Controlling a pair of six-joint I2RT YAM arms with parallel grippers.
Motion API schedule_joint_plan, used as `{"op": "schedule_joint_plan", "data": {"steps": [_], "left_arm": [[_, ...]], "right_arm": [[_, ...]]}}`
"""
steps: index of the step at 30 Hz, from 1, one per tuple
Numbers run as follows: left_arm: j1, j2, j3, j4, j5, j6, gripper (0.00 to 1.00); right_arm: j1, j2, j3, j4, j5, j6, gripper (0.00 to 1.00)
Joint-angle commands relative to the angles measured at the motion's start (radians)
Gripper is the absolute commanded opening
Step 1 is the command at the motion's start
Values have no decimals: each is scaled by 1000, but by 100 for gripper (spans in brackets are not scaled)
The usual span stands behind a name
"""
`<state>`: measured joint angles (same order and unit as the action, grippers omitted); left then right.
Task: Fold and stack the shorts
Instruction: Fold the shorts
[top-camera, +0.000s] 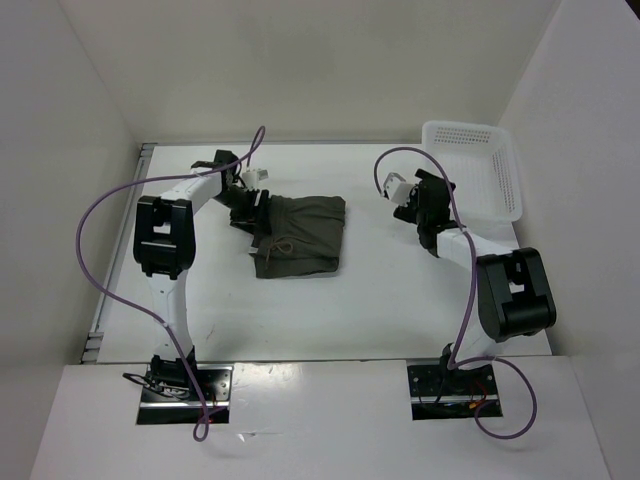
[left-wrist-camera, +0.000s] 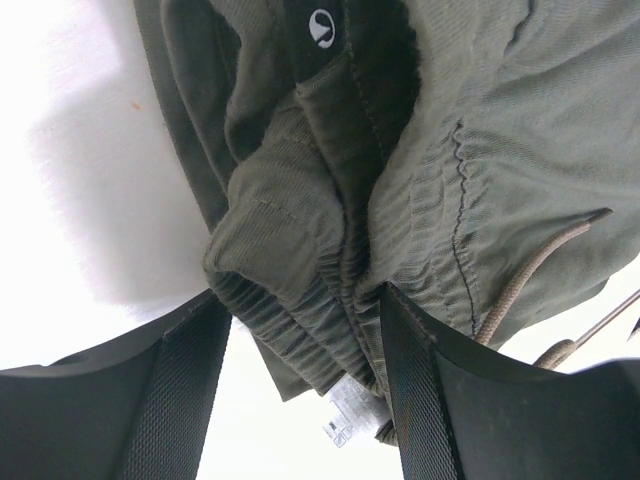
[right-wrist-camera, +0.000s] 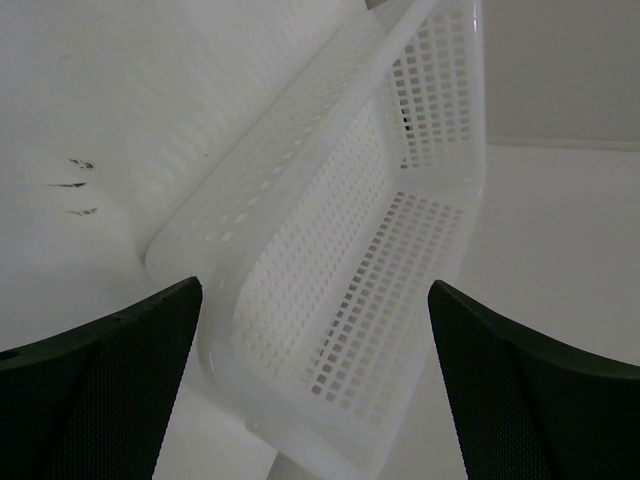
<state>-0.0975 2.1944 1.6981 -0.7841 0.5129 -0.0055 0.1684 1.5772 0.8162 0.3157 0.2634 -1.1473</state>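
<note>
The dark olive-green shorts (top-camera: 300, 235) lie folded on the white table, drawstring near their lower left. My left gripper (top-camera: 252, 212) is at their upper left edge. In the left wrist view the ribbed waistband (left-wrist-camera: 300, 290) is bunched between my two fingers, touching both, with a white label hanging below; the left gripper (left-wrist-camera: 300, 300) is part open on the shorts (left-wrist-camera: 500, 120). My right gripper (top-camera: 425, 195) is open and empty, off to the right of the shorts, and in the right wrist view (right-wrist-camera: 315, 290) it faces the basket.
A white perforated plastic basket (top-camera: 470, 132) stands at the back right against the wall, empty, and fills the right wrist view (right-wrist-camera: 330, 250). White walls close the table on the left, back and right.
</note>
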Motion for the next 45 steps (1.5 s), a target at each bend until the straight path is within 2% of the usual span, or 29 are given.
{"op": "schedule_joint_plan", "data": {"steps": [1,8,12,19,20,25,28,32,36,38,41,43,45], "left_arm": [[1,5,20,3,13,6,69],[1,-13,0,3,22,6,72],[1,-35,0,3,13,6,75],[1,-90,9,13,4,6,94],[1,-108,9,13,13,6,100],[1,-165,-11,22,26,6,100],[1,-212,-37,32,26,6,100],[21,-332,-46,42,38,6,100],[97,-476,-63,103,18,6,100],[177,-589,-107,170,-31,6,100],[290,-743,-245,245,-97,6,100],[421,-803,-322,246,-106,6,100],[532,-829,-383,246,-106,6,100]], "right_arm": [[-17,-19,-9,103,16,-25,98],[-26,-108,-57,53,5,-43,98],[-26,-182,-30,0,5,15,100],[25,-330,167,-257,-127,273,100],[25,-344,167,-274,-154,273,100],[25,-413,127,-339,-164,242,100],[25,-422,149,-374,-188,314,100],[25,-399,271,-418,-176,489,100],[16,-333,359,-527,-52,607,100],[-12,-301,412,-682,-52,639,100],[-105,-266,477,-880,-157,734,100],[-180,-266,486,-943,-263,758,100],[-204,-288,448,-968,-279,758,100]]}}
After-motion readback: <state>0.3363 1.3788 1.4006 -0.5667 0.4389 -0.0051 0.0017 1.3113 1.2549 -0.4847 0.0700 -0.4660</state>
